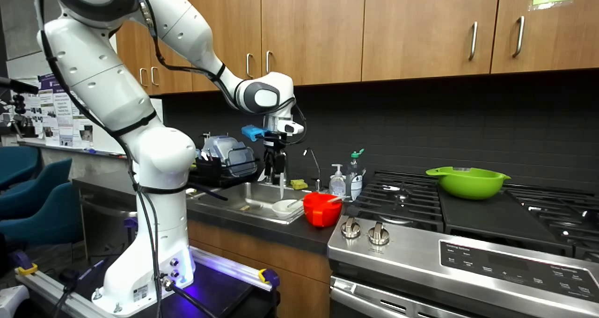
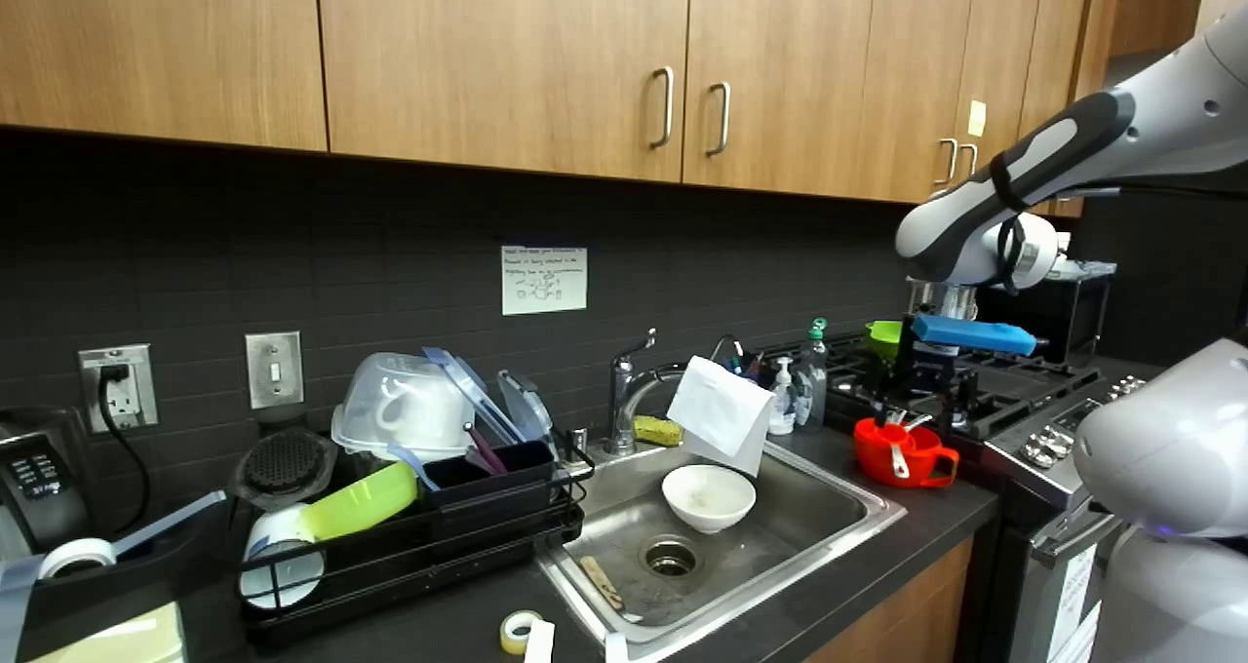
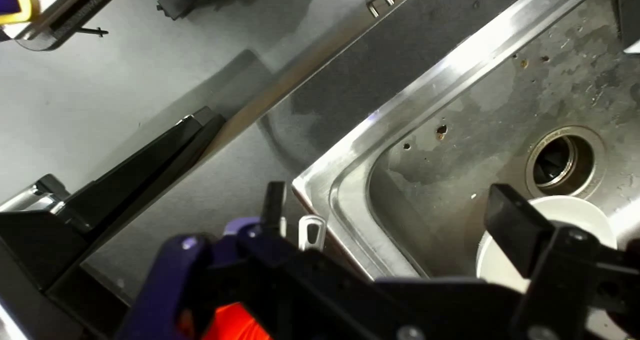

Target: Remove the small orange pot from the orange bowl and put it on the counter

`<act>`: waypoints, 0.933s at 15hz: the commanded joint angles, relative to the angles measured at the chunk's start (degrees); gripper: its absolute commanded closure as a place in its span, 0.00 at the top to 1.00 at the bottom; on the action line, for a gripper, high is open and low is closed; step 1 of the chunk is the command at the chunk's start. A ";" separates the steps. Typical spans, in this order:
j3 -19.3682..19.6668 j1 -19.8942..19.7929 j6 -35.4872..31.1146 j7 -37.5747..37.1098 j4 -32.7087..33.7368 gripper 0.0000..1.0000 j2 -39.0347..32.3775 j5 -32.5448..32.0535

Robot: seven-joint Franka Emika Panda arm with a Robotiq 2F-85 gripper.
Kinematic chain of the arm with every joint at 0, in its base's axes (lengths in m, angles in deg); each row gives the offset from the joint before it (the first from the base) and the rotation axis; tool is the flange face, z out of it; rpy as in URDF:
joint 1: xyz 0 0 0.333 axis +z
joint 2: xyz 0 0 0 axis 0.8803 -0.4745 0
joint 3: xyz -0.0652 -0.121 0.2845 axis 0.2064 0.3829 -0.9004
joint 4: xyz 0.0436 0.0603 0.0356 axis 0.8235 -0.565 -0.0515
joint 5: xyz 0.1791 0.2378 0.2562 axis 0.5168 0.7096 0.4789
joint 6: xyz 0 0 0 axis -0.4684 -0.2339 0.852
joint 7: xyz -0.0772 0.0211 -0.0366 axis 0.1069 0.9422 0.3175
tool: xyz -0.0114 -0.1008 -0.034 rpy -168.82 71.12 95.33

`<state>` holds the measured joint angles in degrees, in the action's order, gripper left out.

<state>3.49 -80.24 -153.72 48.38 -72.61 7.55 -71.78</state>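
The hand (image 3: 392, 215) hangs with its fingers (image 3: 516, 230) wide apart. The orange bowl (image 1: 322, 211), bright red and handled, sits on the tabletop (image 2: 863, 567), pale utensils (image 2: 899, 462) over its rim; whether the small pot is inside, I cannot tell. Left, the sink (image 2: 809, 497) holds a white bowl (image 2: 709, 499); right, the stove (image 1: 402, 250) bears a lime-green bowl (image 1: 472, 184).

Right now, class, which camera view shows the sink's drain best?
The wrist view: it sees the drain large, from nearly above. An exterior view shows the drain smaller, at a slant; elsewhere I cannot make it out.
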 commanded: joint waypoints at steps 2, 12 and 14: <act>1.88 -0.15 -2.60 2.53 0.60 1.00 -3.33 1.19; 4.55 -0.15 -6.67 5.42 0.87 1.00 -7.84 1.53; 5.05 -0.07 -7.86 6.13 1.01 1.00 -9.54 1.70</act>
<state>7.56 -80.47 -159.34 52.09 -72.46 1.30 -71.37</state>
